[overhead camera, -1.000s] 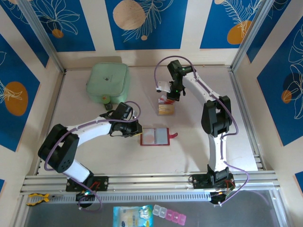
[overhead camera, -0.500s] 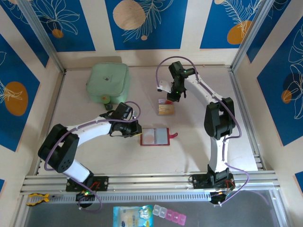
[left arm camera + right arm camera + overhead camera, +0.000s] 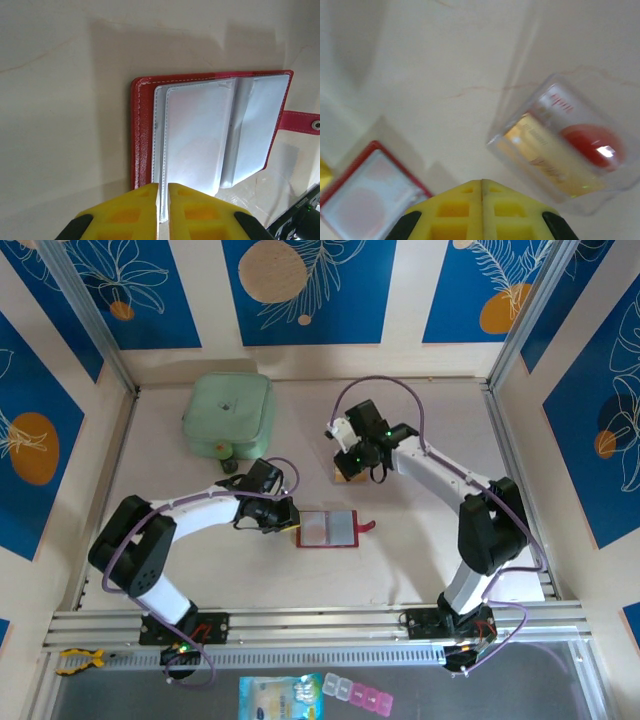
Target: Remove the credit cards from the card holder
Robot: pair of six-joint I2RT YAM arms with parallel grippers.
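Observation:
The card holder (image 3: 328, 528) lies open on the table, red with pale grey pockets (image 3: 200, 130) and its snap tab (image 3: 300, 121) to the right. My left gripper (image 3: 163, 186) is closing on the edge of a pocket sleeve at the holder's left side (image 3: 288, 517). Two credit cards lie on the table behind the holder (image 3: 351, 476): a gold one (image 3: 545, 150) and a pale one with a red spot (image 3: 587, 142). My right gripper (image 3: 481, 181) is shut with nothing in it, hovering just short of the cards (image 3: 347, 462).
A clear plastic piece (image 3: 545, 70) overlaps the cards. The mint-green case (image 3: 230, 412) stands at the back left, with small items at its front edge. Metal frame rails run along both sides and the near edge.
The right arm has swung towards the cards, and its jaws have closed. The left arm and the card holder have stayed put.

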